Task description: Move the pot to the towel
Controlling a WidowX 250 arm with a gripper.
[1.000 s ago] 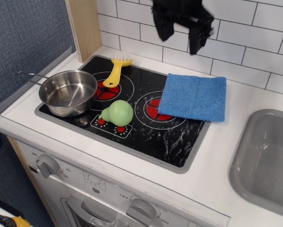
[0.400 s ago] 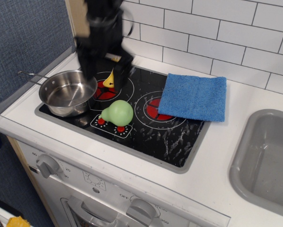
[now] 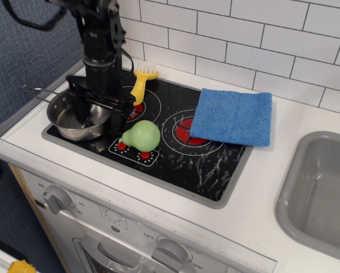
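The pot (image 3: 67,121) is a small shiny steel saucepan at the front left of the black stovetop (image 3: 187,159), its wire handle pointing left. My black gripper (image 3: 97,111) hangs straight down over it, open, one finger inside the bowl and the other finger (image 3: 120,116) just outside the right rim. It is not closed on the rim. The towel (image 3: 232,116) is a flat folded blue cloth on the right burner, well to the right of the pot.
A green pear-shaped toy (image 3: 140,136) lies just right of the pot, by the stove's control dots. A yellow fork-like utensil (image 3: 140,82) lies on the left burner behind it. A grey sink basin (image 3: 323,193) sits at the far right. White tiled wall behind.
The gripper swept from the upper right across to the left and came down over the pot, its fingers now straddling the pot's right rim. Pot, towel and toys have not moved.
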